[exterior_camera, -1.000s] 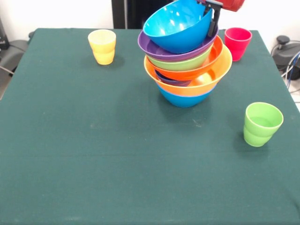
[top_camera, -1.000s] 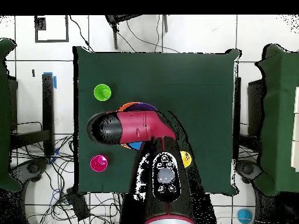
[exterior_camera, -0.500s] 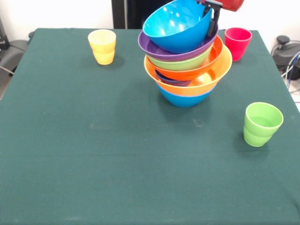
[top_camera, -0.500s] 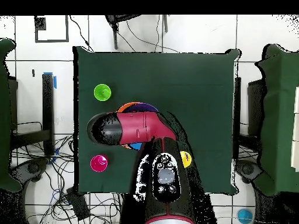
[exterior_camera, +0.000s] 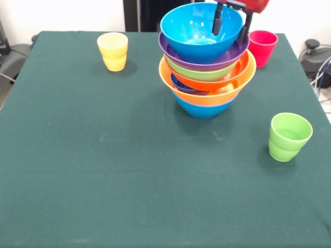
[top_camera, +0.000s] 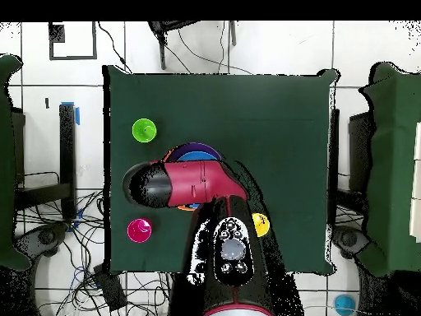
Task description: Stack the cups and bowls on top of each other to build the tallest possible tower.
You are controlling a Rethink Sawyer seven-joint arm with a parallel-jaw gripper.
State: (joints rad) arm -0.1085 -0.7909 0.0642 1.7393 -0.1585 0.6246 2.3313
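Note:
The tower (exterior_camera: 207,95) stands at the table's far middle: a blue bowl (exterior_camera: 201,109) lowest, then yellow-orange (exterior_camera: 235,82), a small blue bowl (exterior_camera: 181,85), orange-red (exterior_camera: 230,72), lime green (exterior_camera: 199,72), purple (exterior_camera: 207,62) and a blue bowl (exterior_camera: 194,31) level on top. My gripper (exterior_camera: 229,35) is open, with one finger inside the top bowl's right rim and one outside it. The yellow cup (exterior_camera: 113,50), the red-pink cup (exterior_camera: 261,46) and the light green cup (exterior_camera: 288,136) stand apart on the cloth. In the overhead view my arm (top_camera: 189,183) covers most of the tower.
The green tablecloth (exterior_camera: 103,170) covers the table. Cables and a black object (exterior_camera: 316,57) lie off the right edge. The overhead view shows the green cup (top_camera: 144,129), the pink cup (top_camera: 139,230) and the yellow cup (top_camera: 261,224) around the arm.
The top blue bowl was tilted and gripped at its rim; now it sits level in the purple bowl. The fingers have spread apart and released it.

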